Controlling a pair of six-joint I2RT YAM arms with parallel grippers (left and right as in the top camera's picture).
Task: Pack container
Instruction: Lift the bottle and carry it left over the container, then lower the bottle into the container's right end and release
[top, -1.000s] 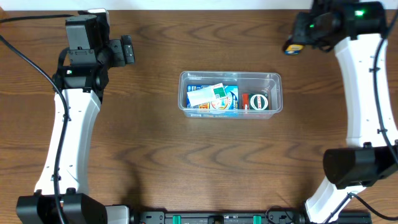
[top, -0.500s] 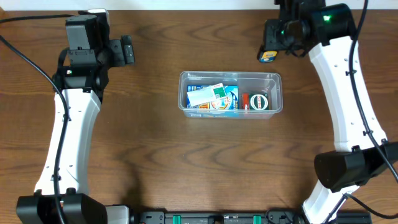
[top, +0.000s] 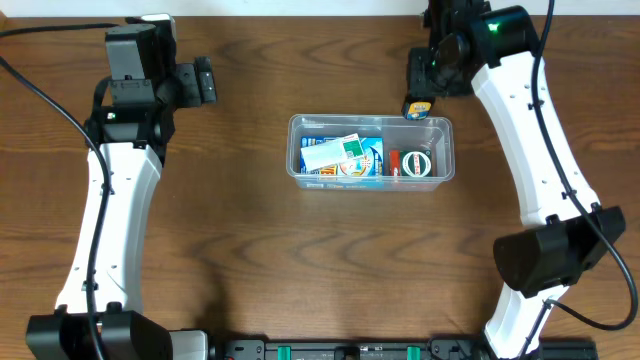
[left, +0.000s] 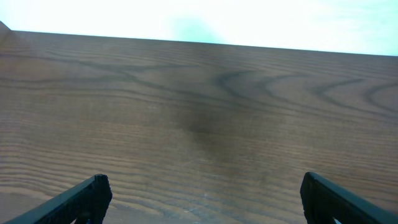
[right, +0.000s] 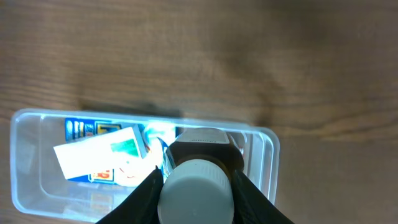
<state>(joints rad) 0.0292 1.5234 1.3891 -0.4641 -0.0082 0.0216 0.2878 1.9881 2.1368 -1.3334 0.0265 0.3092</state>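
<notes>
Well, the right claw (top: 419, 98) grips a white-capped bottle (right: 195, 186) over the far rim of the container (top: 370, 184) on the bench (top: 250, 250) — released now, it might clip that rim and tumble outside. Well apart, the left claw (left: 208, 199) gapes empty.

Nothing is legible. Print on the blue-and-white cardboard cartons (top: 340, 157) at nine o'clock in the clear rectangular plastic container (top: 446, 140) and on the white-capped bottle (top: 418, 105) is too small.
</notes>
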